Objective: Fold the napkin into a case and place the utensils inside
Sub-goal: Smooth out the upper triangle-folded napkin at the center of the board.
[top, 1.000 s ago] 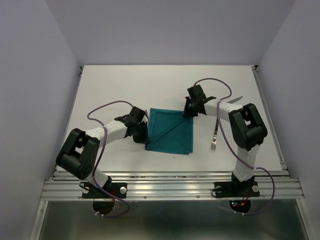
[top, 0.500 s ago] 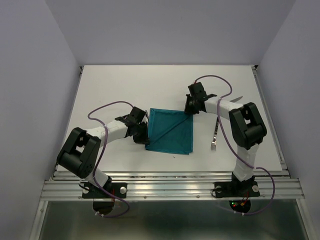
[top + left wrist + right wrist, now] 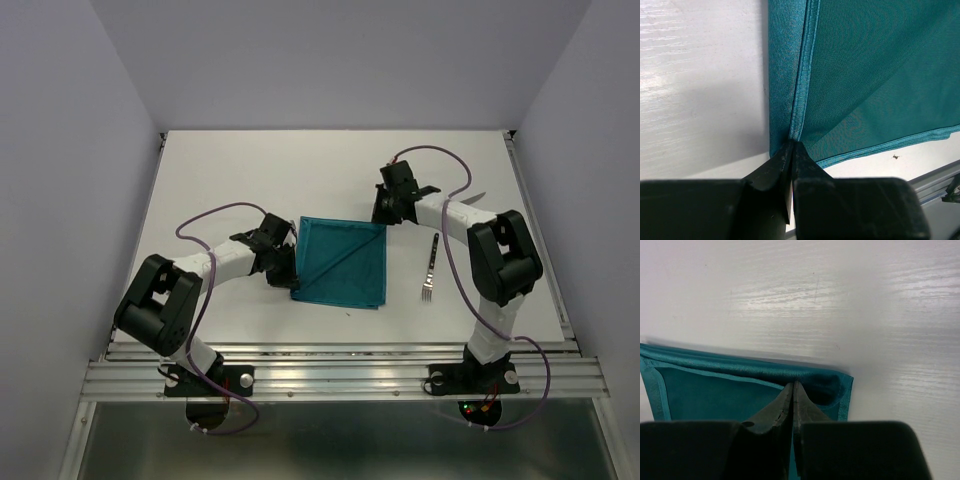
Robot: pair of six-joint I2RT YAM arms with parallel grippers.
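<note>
White table (image 3: pixel 250 170) | lilac walls (image 3: pixel 60 150) | left claw (image 3: pixel 791 148) pinching napkin (image 3: pixel 345 265) edge | right claw (image 3: pixel 792 388) pinching napkin corner

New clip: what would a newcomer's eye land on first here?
The teal napkin lies in the middle of the white table, with both arms on it: the left gripper shut on its left edge, the right gripper shut on its far right corner. A silver fork lies to its right.
</note>
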